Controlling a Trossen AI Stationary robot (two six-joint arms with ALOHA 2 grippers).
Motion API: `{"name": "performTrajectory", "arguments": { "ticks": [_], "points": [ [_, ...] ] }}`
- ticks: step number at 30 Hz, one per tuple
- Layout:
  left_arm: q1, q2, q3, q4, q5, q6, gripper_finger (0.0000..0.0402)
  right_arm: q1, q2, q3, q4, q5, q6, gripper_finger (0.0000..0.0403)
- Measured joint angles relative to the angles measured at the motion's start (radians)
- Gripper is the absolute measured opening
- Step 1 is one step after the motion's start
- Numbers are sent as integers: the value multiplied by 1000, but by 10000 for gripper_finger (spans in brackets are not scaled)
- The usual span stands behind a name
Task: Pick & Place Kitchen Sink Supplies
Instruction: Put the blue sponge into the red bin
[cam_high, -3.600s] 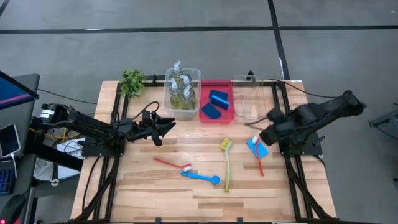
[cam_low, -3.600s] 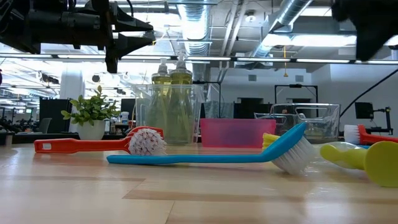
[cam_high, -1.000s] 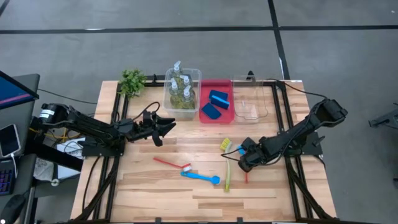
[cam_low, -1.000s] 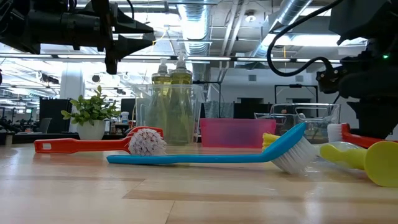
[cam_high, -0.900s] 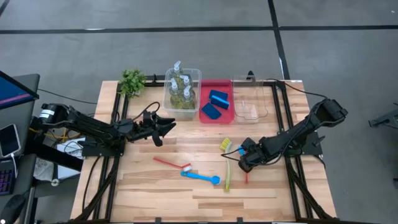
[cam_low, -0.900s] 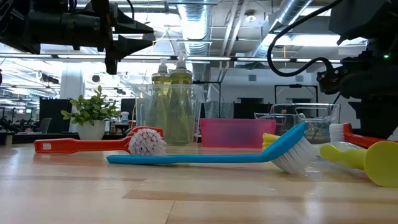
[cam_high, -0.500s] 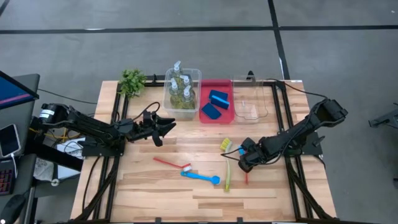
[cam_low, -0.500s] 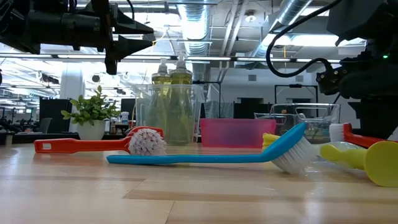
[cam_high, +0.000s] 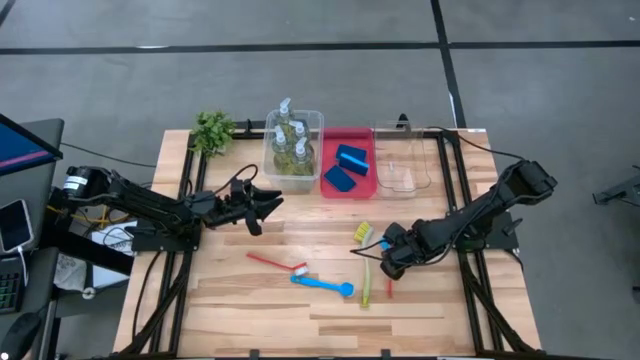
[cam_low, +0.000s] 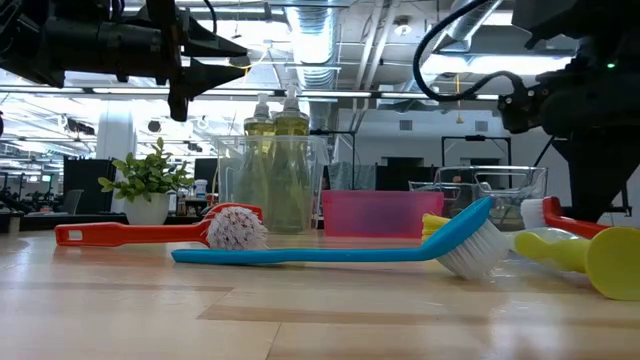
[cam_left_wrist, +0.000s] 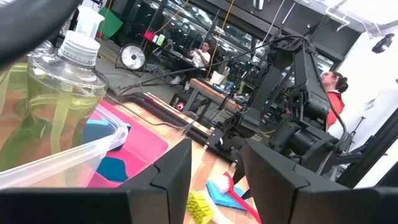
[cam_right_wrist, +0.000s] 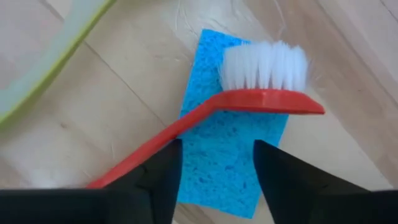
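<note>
The right gripper (cam_right_wrist: 214, 171), jaws parted and holding nothing, hovers directly over a red brush (cam_right_wrist: 205, 118) lying slantwise across a blue sponge (cam_right_wrist: 236, 155) on the table (cam_high: 250, 310); the left gripper (cam_high: 262, 205) waits open, well apart.

robotics lab / open industrial hall | exposed ceiling ducts (cam_low: 470, 25) + strip lights | rows of workstations with monitors (cam_low: 585, 177) behind wooden desk (cam_high: 250, 310) | more robot rigs (cam_left_wrist: 292, 93), person (cam_left_wrist: 329, 84) in background | grey concrete floor (cam_high: 300, 80)

Pale wood table (cam_high: 300, 310), smooth with a slight sheen. The blue sponge (cam_right_wrist: 233, 155) looks porous and matt. Red brush (cam_right_wrist: 249, 102): glossy plastic, white bristles.
</note>
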Motion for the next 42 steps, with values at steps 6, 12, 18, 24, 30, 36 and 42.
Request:
{"name": "performTrajectory", "arguments": {
  "ticks": [6, 12, 18, 24, 30, 36, 42],
  "points": [
    [0, 0, 0, -6, 0, 0, 144, 0, 17, 0, -14, 0, -19, 237],
    [0, 0, 0, -6, 0, 0, 144, 0, 95, 2, 1, -3, -44, 244],
    [0, 0, 0, -6, 0, 0, 144, 0, 185, 5, 20, -18, -61, 244],
    [0, 0, 0, -6, 0, 0, 144, -1, 209, 4, 14, -44, -51, 200],
    [0, 0, 0, -6, 0, 0, 144, -2, 158, 2, 6, -76, -51, 72],
    [0, 0, 0, -9, 0, 0, 144, -3, 56, -3, -34, -87, -15, 14],
    [0, 0, 0, -12, 0, 0, 144, -7, -24, 43, -148, -75, 12, 5]
  ]
}}
